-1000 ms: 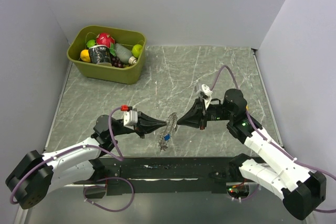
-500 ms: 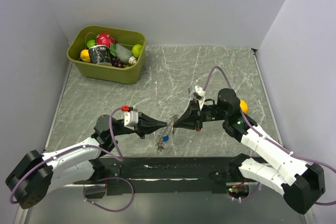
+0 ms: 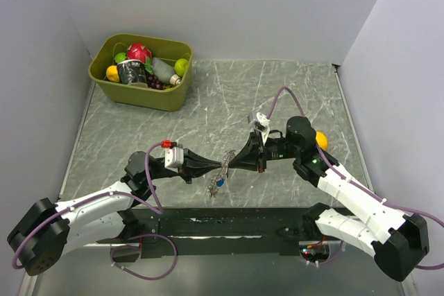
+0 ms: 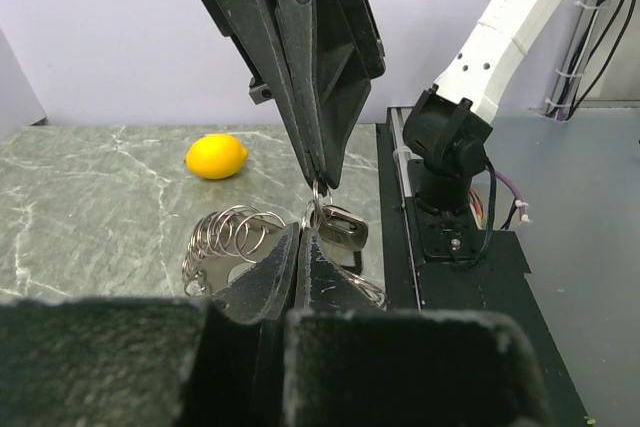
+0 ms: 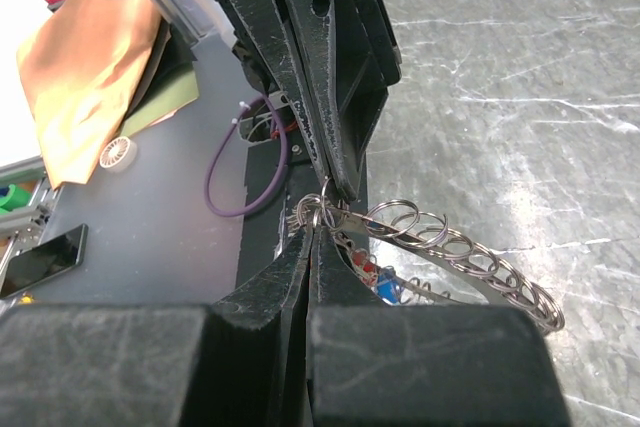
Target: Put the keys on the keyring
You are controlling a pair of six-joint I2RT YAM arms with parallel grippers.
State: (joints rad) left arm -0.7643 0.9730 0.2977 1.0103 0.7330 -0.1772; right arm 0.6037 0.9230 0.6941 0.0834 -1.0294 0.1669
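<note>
The small metal keys with red and blue plastic heads (image 5: 378, 275) hang under the keyring, a curved row of silver wire rings (image 5: 455, 255), in the lower middle of the right wrist view. The whole bundle is in the air over the grey marble table (image 3: 277, 95), a little below the centre of the top view.

We judge that these keys are already on, and we see no loose key on the table, so the work looks late. Whether the last key is fully threaded, we cannot tell.

The left gripper (image 4: 305, 239) and the right gripper (image 5: 312, 239) meet tip to tip, both with jaws closed on the keyring at one small ring. Which one holds which part is unclear.

Around them there is free room. The yellow lemon (image 4: 216, 156) lies near the right arm, the green plastic bin (image 3: 142, 95) is far at the upper left, and the black base rail (image 3: 229, 223) is close below.
</note>
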